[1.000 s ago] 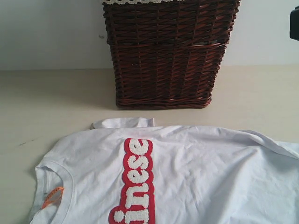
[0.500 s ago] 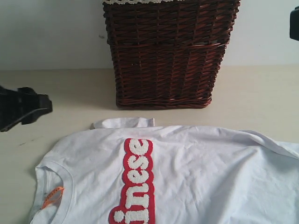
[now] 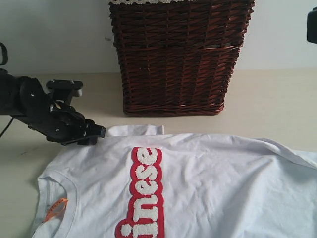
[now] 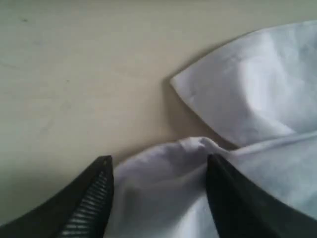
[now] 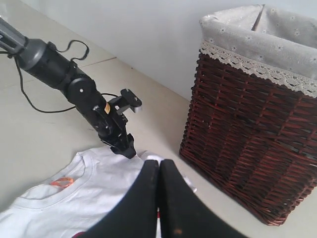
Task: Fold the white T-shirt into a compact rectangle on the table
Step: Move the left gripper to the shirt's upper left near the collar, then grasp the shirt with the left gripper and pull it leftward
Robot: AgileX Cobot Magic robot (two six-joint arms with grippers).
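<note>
1. The left gripper (image 4: 157, 166) has its jaws spread, one finger on each side of a raised fold of white cloth. As far as the wrist view shows, nothing is pinched yet.
2. That fold sits at the shoulder edge of the T-shirt (image 3: 213, 183), just beside the sleeve (image 3: 132, 130) that pokes out toward the basket (image 3: 173, 64).
3. The right gripper (image 5: 158, 171) has its jaws pressed together on nothing. It hangs above the table (image 3: 277, 99), apparently well apart from the cloth.
4. The T-shirt lies spread flat on the table, lettered side up. Its neck and orange tag (image 3: 56, 208) are on the left arm's side, and the lower part runs out of the exterior view on the right.
5. Judged from this, the folding has barely begun: no part is turned over, and the body lies in one open layer. Nearly everything is left to do: gripping this shoulder, bringing the sleeves and sides in, then doubling the length into a compact rectangle.
</note>
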